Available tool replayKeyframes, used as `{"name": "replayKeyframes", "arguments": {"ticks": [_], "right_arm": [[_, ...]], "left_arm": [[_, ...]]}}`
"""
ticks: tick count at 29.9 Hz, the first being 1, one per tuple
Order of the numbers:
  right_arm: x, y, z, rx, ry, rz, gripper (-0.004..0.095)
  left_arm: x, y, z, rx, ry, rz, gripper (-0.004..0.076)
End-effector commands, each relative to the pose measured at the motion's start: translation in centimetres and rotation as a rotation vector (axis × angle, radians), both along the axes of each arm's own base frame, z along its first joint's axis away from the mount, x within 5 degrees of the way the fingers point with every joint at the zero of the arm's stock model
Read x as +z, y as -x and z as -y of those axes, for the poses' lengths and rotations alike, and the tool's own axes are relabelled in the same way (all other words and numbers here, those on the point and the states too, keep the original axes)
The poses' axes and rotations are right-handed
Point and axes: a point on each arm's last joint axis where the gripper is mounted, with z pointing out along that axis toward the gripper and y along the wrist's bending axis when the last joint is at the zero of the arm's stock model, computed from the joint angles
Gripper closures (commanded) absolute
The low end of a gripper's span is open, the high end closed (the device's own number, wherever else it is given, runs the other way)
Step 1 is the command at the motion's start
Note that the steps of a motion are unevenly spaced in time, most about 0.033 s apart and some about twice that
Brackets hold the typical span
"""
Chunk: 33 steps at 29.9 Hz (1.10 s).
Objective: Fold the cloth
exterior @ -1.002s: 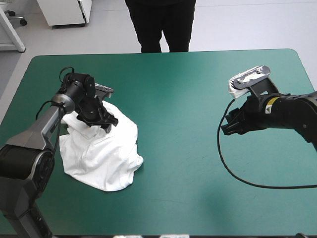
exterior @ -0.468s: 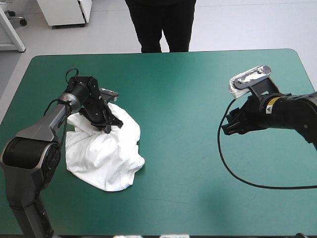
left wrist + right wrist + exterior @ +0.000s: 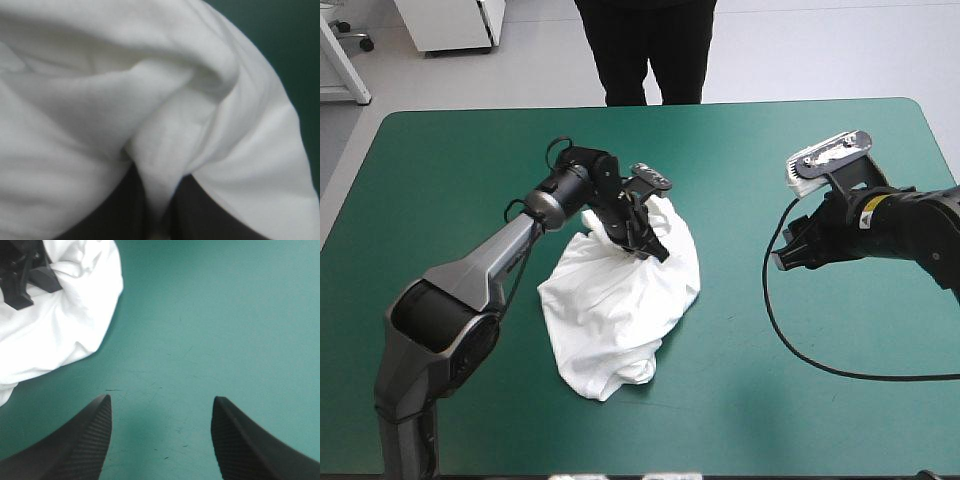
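Sprawling crumpled near the middle of the teal-green tabletop (image 3: 740, 160), the white T-shirt (image 3: 620, 310) is clamped at its far end by your left pincer (image 3: 650, 245); well to its right, your right pincer (image 3: 161, 399) hangs with jaws apart.

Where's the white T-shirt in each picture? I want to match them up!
High view: the T-shirt lies crumpled near the table's middle, left gripper on it.
Left wrist view: T-shirt fills almost everything, a fold between the fingers.
Right wrist view: T-shirt ahead of the open right gripper, off to one side.
Shared landmark: the left gripper pinching the T-shirt.
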Motion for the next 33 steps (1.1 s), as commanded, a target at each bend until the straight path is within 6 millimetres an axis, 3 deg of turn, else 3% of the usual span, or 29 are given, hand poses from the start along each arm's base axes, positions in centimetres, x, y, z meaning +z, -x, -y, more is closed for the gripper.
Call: {"name": "replayKeyframes", "arguments": {"ticks": [1, 4, 8, 10, 14, 16, 18, 23, 26, 29, 33], "right_arm": [[1.4, 0.8, 0.6, -0.013, -0.013, 0.060, 0.0354], [1.4, 0.8, 0.6, -0.013, -0.013, 0.060, 0.0354], [1.4, 0.8, 0.6, -0.013, -0.013, 0.060, 0.0354], [1.4, 0.8, 0.6, -0.014, -0.011, 0.061, 0.0354], [1.4, 0.8, 0.7, -0.015, -0.009, 0.062, 0.0354], [1.4, 0.8, 0.7, -0.015, -0.009, 0.062, 0.0354], [1.4, 0.8, 0.7, -0.016, -0.007, 0.062, 0.0354], [1.4, 0.8, 0.7, -0.016, -0.007, 0.062, 0.0354], [1.4, 0.8, 0.6, -0.012, -0.016, 0.059, 0.0354], [1.4, 0.8, 0.6, -0.012, -0.016, 0.059, 0.0354], [1.4, 0.8, 0.5, -0.009, -0.022, 0.056, 0.0354]], "left_arm": [[3.7, 1.0, 3.2, -0.054, 0.132, 0.070, 0.0733], [3.7, 0.9, 4.7, -0.066, 0.193, 0.050, 0.0733], [3.6, 0.8, 4.7, -0.067, 0.189, 0.037, 0.0712], [3.5, 0.9, 4.6, -0.072, 0.170, 0.031, 0.0624], [4.3, 1.7, 4.1, -0.076, 0.148, -0.007, 0.0316], [5.9, 2.3, 3.4, -0.039, 0.148, 0.013, 0.0170], [8.3, 2.9, 2.1, 0.012, 0.126, 0.087, 0.0094], [14.7, 5.5, -2.1, 0.160, 0.086, 0.293, 0.0087], [16.4, 7.3, -4.4, 0.243, 0.059, 0.344, 0.0088], [16.1, 8.8, -6.2, 0.301, 0.007, 0.353, 0.0088], [12.7, 9.7, -7.5, 0.349, -0.107, 0.281, 0.0088]]}}
